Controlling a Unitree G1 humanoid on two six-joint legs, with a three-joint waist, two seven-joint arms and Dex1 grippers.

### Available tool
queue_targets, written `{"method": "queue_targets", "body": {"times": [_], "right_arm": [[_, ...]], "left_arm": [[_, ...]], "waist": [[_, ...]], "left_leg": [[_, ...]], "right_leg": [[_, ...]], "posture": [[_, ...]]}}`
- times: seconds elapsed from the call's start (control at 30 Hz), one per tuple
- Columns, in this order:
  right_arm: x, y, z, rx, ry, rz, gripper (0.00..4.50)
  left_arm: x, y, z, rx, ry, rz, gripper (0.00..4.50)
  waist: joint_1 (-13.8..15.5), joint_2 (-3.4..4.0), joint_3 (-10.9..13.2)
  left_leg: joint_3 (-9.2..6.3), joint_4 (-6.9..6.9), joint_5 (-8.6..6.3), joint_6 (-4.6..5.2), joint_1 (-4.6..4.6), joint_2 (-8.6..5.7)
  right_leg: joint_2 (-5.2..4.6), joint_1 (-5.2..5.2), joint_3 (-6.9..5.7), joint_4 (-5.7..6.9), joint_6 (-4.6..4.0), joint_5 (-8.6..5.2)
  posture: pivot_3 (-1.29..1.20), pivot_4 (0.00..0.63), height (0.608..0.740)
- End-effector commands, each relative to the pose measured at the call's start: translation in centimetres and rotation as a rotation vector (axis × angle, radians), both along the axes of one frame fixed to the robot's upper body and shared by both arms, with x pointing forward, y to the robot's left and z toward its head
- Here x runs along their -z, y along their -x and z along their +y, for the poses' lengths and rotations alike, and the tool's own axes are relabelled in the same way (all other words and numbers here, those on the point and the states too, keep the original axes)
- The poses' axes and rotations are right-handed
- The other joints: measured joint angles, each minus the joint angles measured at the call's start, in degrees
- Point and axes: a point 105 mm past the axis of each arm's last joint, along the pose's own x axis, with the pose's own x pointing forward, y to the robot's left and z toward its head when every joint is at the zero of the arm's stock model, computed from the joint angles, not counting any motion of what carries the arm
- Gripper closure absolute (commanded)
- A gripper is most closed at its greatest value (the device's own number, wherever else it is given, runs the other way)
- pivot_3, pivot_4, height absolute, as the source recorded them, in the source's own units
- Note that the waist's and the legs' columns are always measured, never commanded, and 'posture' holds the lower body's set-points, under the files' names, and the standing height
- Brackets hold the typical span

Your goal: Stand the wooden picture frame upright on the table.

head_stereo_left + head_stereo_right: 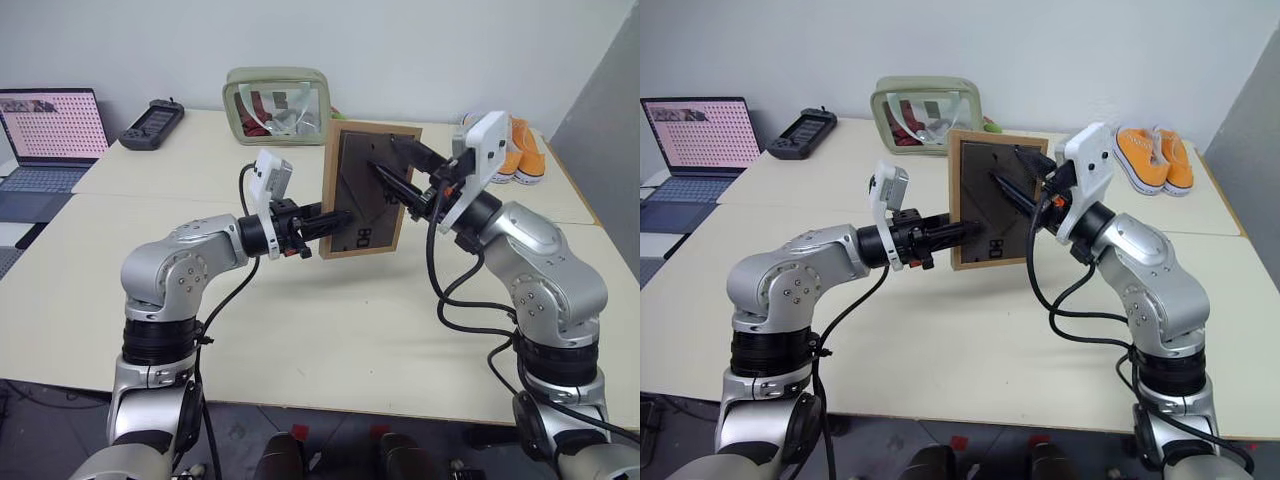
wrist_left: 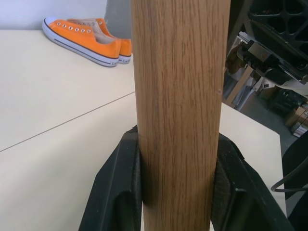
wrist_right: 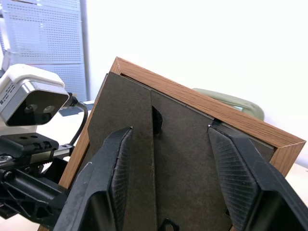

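Left tool [image 1: 318, 227] clamped on the lower left edge of the wooden picture frame [image 1: 368, 190], both black fingers [image 2: 120, 192] pressed flat against the light-wood rail. Frame held up in the air above the table [image 1: 330, 330], midway between the two arms, not touching the surface. Dark grey back turned toward the robot, pale marks near the bottom corner, hinged prop lying against the backing. Long axis close to vertical, top leaning slightly to the right. Portrait face pointing away, toward the far wall.

Right tool [image 1: 395, 172] further right, fingers spread apart and holding nothing, poised at the dark backing with the prop between or just beside its fingertips; whether touching, hard to tell.

Step in hand, by judgement: opening the prop while the left tool steadies the frame. Next move likely calls for catching the prop's free end, swinging it out from the backing, then lowering the frame until bottom edge and prop foot both rest on the table. Risk of the frame twisting in the single-edge grip if the prop is pushed too hard.

Elsewhere on the table: laptop [image 1: 45, 140] and dark controller [image 1: 152, 124] far left, green-rimmed case [image 1: 278, 103] behind the frame, orange shoes [image 1: 1152, 155] far right.
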Motion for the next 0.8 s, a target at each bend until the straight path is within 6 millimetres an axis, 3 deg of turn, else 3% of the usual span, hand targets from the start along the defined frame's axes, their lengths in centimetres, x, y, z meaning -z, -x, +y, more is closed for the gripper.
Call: {"method": "queue_targets", "body": {"times": [0.03,0.37,0.6,0.8], "right_arm": [[-1.5,0.2,0.1,-0.022,-0.032,-0.033,1.90],[-1.7,0.7,0.6,-0.047,-0.077,0.002,1.90],[-1.4,1.1,1.8,-0.071,-0.109,0.038,1.90],[-0.4,1.0,1.6,-0.055,-0.111,0.071,1.90]], "left_arm": [[-1.5,1.4,-1.0,0.080,0.019,-0.069,3.22],[-1.0,-1.0,-0.5,0.037,0.017,-0.051,3.22],[-1.6,-1.1,-1.4,0.085,0.013,-0.073,3.22],[-2.0,-1.5,-1.6,0.098,0.006,-0.090,3.22]], "waist": [[0.0,0.00,0.0],[0.0,0.00,0.0],[0.0,0.01,0.0],[0.0,0.01,0.0]], "left_leg": [[0.00,0.01,0.00,0.00,0.00,0.00],[0.00,-0.01,0.00,0.00,-0.01,0.00],[0.00,-0.04,0.00,0.01,-0.08,0.00],[-0.01,-0.03,0.00,0.00,-0.13,0.00]], "right_leg": [[0.00,0.00,0.00,0.00,0.00,0.00],[0.01,-0.02,-0.01,-0.01,0.00,0.00],[0.01,-0.09,-0.02,-0.01,0.00,0.00],[0.01,-0.15,-0.02,-0.01,0.00,0.00]], "posture": [[0.00,0.150,0.740],[0.00,0.150,0.740],[0.00,0.150,0.740],[0.00,0.150,0.740]]}}
